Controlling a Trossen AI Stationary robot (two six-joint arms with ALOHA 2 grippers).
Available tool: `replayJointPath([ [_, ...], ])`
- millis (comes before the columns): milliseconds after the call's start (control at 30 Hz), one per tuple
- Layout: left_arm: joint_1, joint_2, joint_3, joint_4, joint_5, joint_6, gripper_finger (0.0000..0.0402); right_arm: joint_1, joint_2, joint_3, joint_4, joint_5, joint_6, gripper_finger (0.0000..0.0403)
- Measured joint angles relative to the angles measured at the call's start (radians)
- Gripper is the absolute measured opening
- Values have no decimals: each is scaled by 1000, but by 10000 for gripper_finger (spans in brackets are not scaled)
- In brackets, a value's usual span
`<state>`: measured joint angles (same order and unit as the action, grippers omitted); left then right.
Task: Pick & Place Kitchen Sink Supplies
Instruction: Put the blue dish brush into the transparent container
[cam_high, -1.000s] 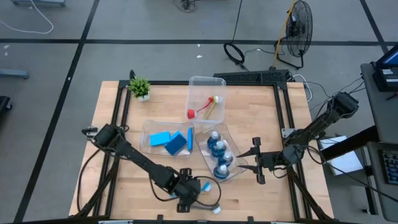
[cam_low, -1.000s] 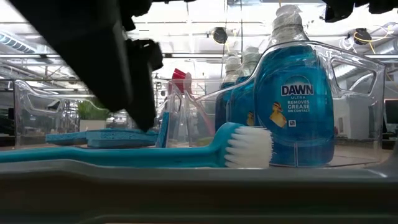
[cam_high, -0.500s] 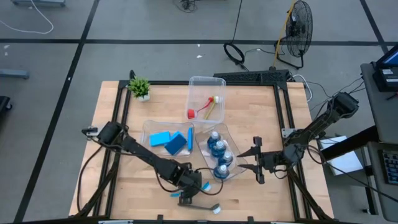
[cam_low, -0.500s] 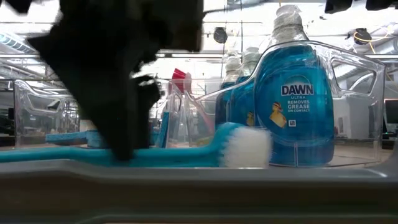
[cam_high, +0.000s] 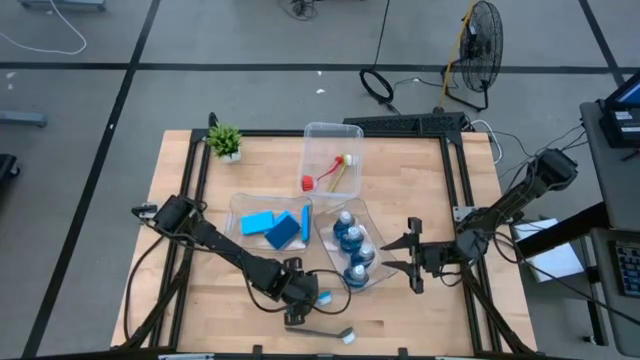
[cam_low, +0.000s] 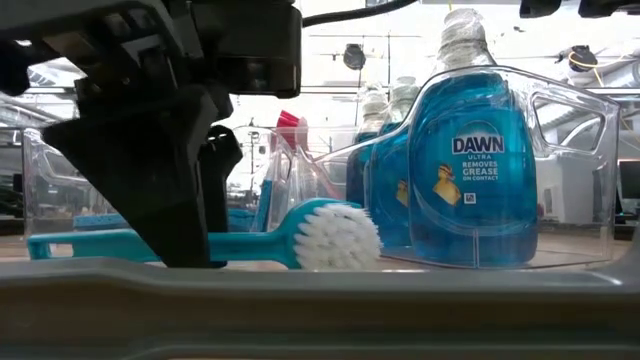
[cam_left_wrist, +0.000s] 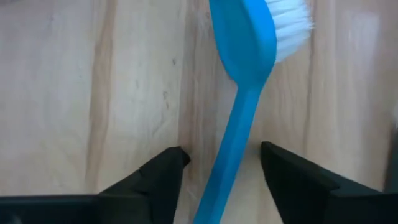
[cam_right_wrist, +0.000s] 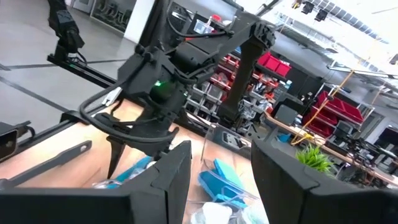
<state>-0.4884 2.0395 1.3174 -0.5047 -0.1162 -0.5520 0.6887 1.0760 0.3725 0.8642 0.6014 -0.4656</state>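
Left gripper (cam_left_wrist: 214, 171) is seen straddling the light-blue brush (cam_left_wrist: 244, 74) handle on the table (cam_high: 190, 300) near its front edge; fingers spread, contact not discernible. Handle end is cut off. Right gripper (cam_high: 408, 258) hovers beside the bottle bin (cam_high: 372, 215), fingers apart, empty.

In the low view the left arm (cam_low: 160, 130) hides the middle of the light-blue brush (cam_low: 300, 235) handle and most of the sponges behind it. In the left wrist view that brush's bristles and handle end are cut off by the picture's edges, and whether the fingers (cam_left_wrist: 158, 177) touch the handle cannot be told. From above, the dark-grey brush (cam_high: 322, 331) at 6 o'clock on the desk (cam_high: 180, 200) is clearly visible. Rear bottles (cam_low: 385, 130) are largely hidden.
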Motion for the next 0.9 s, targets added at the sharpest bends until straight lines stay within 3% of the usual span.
replayJointPath([
  [400,-3,-10,-3,17,-34,-36,26,-9,0,0,-1,0,8,155],
  [500,-4,-37,-7,22,-28,-34,20,-9,0,0,-1,0,8,155],
  [700,-6,-135,-5,67,-47,-57,49,-9,0,0,-1,0,8,155],
  [900,-10,-257,-4,190,-161,2,5,-9,0,0,0,0,8,155],
])
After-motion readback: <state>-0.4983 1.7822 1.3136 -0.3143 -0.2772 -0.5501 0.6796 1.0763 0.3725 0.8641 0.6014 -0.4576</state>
